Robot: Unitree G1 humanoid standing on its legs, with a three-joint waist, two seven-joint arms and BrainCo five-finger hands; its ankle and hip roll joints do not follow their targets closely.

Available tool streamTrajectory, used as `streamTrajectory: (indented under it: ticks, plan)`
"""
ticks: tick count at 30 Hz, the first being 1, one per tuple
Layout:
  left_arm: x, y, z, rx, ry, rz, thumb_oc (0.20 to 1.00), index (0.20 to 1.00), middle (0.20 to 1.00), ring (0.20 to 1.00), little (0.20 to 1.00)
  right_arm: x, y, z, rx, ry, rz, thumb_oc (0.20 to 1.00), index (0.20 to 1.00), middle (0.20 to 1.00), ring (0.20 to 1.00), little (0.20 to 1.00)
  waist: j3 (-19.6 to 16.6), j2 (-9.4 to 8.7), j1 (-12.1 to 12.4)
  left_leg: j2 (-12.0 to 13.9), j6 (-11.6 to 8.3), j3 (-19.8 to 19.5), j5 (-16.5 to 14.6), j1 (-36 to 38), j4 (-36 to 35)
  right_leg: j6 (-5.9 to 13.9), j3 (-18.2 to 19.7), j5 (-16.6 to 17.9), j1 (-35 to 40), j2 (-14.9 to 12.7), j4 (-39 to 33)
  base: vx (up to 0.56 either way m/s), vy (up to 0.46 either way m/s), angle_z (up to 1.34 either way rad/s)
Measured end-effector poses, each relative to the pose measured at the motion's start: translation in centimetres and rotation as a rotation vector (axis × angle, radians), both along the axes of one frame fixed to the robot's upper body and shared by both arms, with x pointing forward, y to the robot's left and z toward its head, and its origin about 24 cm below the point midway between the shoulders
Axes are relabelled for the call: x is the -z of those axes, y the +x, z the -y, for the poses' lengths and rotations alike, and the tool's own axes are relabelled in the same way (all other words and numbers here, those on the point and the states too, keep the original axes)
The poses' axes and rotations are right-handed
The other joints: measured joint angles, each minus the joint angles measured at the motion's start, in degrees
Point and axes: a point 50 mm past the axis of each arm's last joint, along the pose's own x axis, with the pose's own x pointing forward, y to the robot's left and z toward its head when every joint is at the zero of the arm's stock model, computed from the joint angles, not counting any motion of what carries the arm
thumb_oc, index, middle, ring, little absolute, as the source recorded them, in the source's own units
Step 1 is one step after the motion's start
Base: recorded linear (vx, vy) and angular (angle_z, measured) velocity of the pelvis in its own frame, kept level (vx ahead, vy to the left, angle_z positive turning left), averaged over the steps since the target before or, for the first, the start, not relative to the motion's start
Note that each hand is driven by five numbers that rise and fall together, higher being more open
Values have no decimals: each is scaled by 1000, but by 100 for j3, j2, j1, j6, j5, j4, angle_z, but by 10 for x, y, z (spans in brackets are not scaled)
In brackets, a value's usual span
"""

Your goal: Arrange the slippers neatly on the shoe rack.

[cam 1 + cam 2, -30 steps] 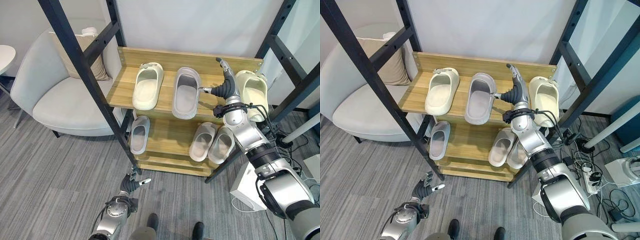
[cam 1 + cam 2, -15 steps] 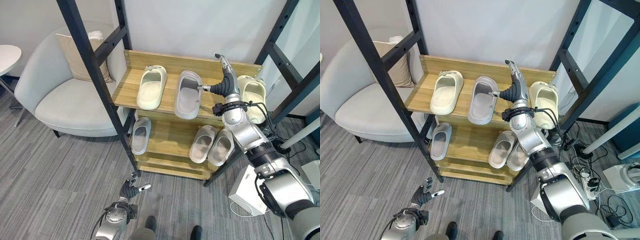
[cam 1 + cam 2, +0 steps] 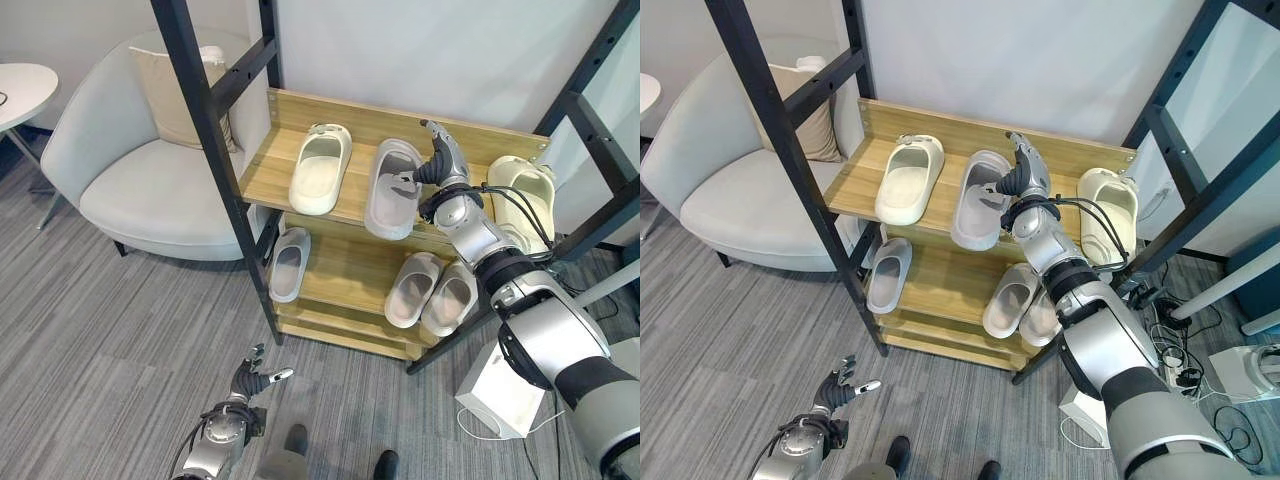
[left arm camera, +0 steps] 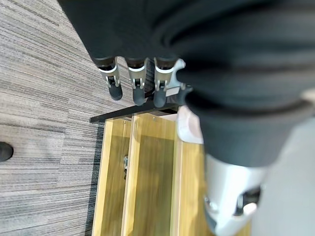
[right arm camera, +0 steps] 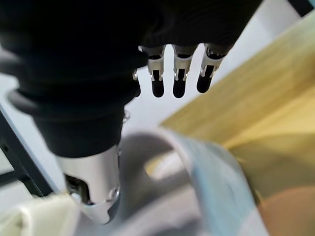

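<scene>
The wooden shoe rack (image 3: pixel 330 112) holds three slippers on its top shelf: a cream one (image 3: pixel 320 168) at left, a grey one (image 3: pixel 393 187) in the middle and a cream one (image 3: pixel 520 195) at right. On the lower shelf lie a grey slipper (image 3: pixel 288 264) at left and a light grey pair (image 3: pixel 432 292) at right. My right hand (image 3: pixel 441 162) rests open against the middle grey slipper's right rim, fingers straight, thumb reaching into its opening. The right wrist view has that slipper's strap (image 5: pixel 197 167) under the straight fingers (image 5: pixel 179 73). My left hand (image 3: pixel 250 381) hangs open well above the carpet.
A grey armchair (image 3: pixel 140 180) with a beige cushion stands left of the rack. Black slanted frame posts (image 3: pixel 215 150) cross in front of the rack's left side and stand at its right. A white round table (image 3: pixel 20 90) is far left, a white box (image 3: pixel 495 390) at lower right.
The camera has shifted, moving the whole scene. My right hand has dropped and leaned left onto the grey slipper's rim. The slippers lie where they were.
</scene>
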Motion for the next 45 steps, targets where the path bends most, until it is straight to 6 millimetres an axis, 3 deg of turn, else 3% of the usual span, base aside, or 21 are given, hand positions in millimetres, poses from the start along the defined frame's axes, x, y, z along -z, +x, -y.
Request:
streamTrajectory:
  ticks: [2,4,6,8,13,16,17,18,19,22,23,25,28,31,33,36,39,42,45]
  plan:
    - [-1,2,0,-3,1,5,1000,1000,1000,1000,1000,5,0,-4,-8,-13,-25,1000,1000,1000,1000,1000,2,-4,-2,-2,0,0,0,-4,0,0,-2,-1,-3,-3,0,0,0,0]
    - [-4,7,0,-6,4,21,1000,1000,1000,1000,1000,11,4,2,34,-22,-82,200,200,200,200,200,-1,-8,-5,-1,0,1,0,0,0,1,0,-2,0,-3,1,0,0,0]
    - [-4,8,1,-5,5,24,1000,1000,1000,1000,1000,17,4,5,61,-22,-132,200,200,200,200,200,-6,-17,-11,-1,-2,-5,1,-1,0,0,-1,-2,1,-3,0,0,0,0]
    - [-4,7,-1,-9,10,23,1000,1000,1000,1000,1000,6,7,9,91,22,-118,200,200,200,200,200,-15,-24,-25,-1,-3,-8,3,2,0,0,-2,-2,7,-4,0,0,0,0]
    - [-4,7,-1,-10,12,20,1000,1000,1000,1000,1000,3,7,19,119,93,-128,200,200,200,200,200,-55,-19,-79,-2,-3,-3,4,13,0,-1,4,-2,9,-3,0,0,0,0]
    - [-3,6,-2,-14,13,12,1000,1000,1000,1000,1000,-14,6,1,36,190,-57,200,200,200,200,200,-67,6,-258,1,-2,13,7,25,0,-1,28,-1,5,-1,0,0,-1,-1]
    - [-3,5,-2,-20,11,11,1000,1000,1000,1000,1000,-31,0,-13,-52,247,44,200,200,200,200,200,-69,21,-284,0,1,23,26,19,0,-2,27,0,4,-3,-1,7,-8,-5]
    - [-5,6,0,-23,1,20,1000,1000,1000,1000,1000,-59,-23,-32,-193,325,228,200,200,200,200,200,-86,62,-402,-1,1,36,23,39,-1,0,74,-1,13,0,0,15,-14,-5]
    - [-8,7,-2,-55,-9,33,1000,1000,1000,1000,1000,-84,-65,-38,-334,398,450,200,200,200,200,200,-81,81,-414,-1,1,52,23,50,0,0,116,-1,14,-4,0,-21,-18,-8]
    - [-8,3,-4,-78,-5,35,1000,1000,1000,1000,1000,-90,-98,-24,-358,439,617,200,200,200,200,200,-81,124,-458,-4,-1,83,21,117,-2,0,144,-1,69,-13,0,-6,-19,-7]
    - [-5,-1,-6,-104,-15,25,1000,1000,1000,1000,1000,-82,-108,-17,-360,471,648,200,200,200,200,200,-88,174,-508,5,-64,107,-48,124,-40,-8,174,-4,61,-11,-4,14,-32,-10]
    - [0,-11,-6,-114,-22,0,1000,1000,1000,1000,1000,-66,-121,-24,-467,615,600,200,200,200,200,200,-117,246,-512,18,-56,147,-52,121,-41,-4,215,-5,32,3,-17,-15,-29,-18]
    - [8,-27,-1,-121,-51,-44,1000,1000,1000,1000,1000,-29,-140,-69,-799,821,325,200,200,200,200,200,-141,371,-530,30,-24,171,-71,110,-41,20,272,-19,17,21,-30,-14,-21,-7]
    - [10,-28,3,-109,-67,-51,1000,1000,1000,1000,1000,-9,-157,-108,-1048,836,97,200,200,200,200,200,-157,345,-423,35,-31,143,-63,96,-41,16,244,-19,23,25,-26,-27,-14,7]
    - [8,-27,1,-106,-63,-46,1000,1000,1000,1000,1000,-2,-164,-120,-1147,811,20,200,200,200,200,200,-184,291,-339,16,-28,64,-49,71,-39,15,154,-16,29,6,1,-48,-16,21]
    - [6,-27,-3,-104,-51,-39,1000,1000,1000,1000,1000,7,-162,-126,-1169,806,-36,200,200,200,200,200,-181,220,-291,0,-39,8,-7,9,-23,-21,101,10,3,-9,2,-137,-7,13]
    - [-1,-14,-2,-87,-39,3,1000,1000,1000,1000,1000,36,-143,-125,-1050,760,-142,200,200,200,200,200,23,186,-283,-5,-30,-48,84,-171,66,-8,80,-32,-228,-27,226,-249,-13,6]
    - [-22,21,4,-56,-36,112,1000,1000,1000,1000,1000,56,-111,-107,-845,510,-172,200,200,200,200,200,649,268,-259,-40,-22,-173,94,-834,621,-29,-18,-114,-753,-106,665,-298,-8,23]
    - [-47,54,10,-21,-17,232,1000,1000,1000,1000,1000,40,-73,-82,-627,260,-59,200,200,200,200,200,1327,499,-172,-55,-67,-297,55,-1499,1151,-77,-49,-246,-1370,-160,1210,-226,14,19]
